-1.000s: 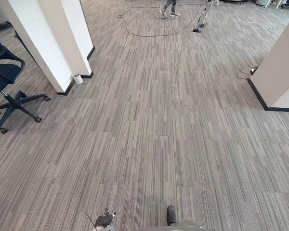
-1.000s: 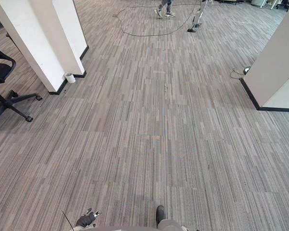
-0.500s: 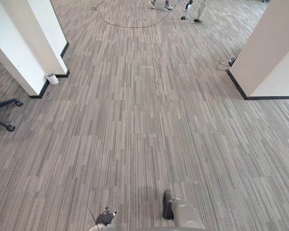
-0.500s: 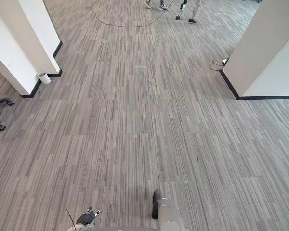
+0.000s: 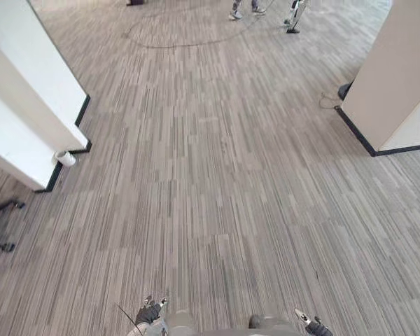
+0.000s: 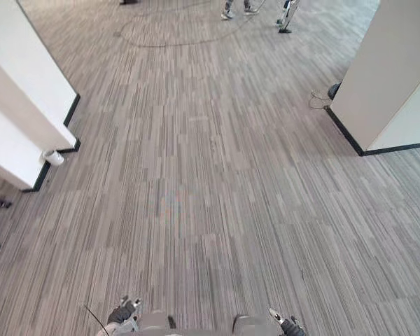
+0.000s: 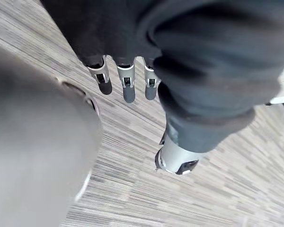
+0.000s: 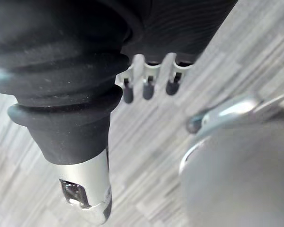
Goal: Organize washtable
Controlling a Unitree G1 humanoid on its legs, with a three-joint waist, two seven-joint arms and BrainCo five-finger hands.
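Both hang low over grey carpet (image 5: 217, 175): left robot hand (image 7: 128, 87) and right robot hand (image 8: 148, 88), fingers straight, relaxed

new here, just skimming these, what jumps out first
Striped grey carpet stretches ahead between a white pillar on the left, a small white cup at its foot, and a white wall corner on the right. A person's feet show far ahead. The left hand and right hand hang open, empty.
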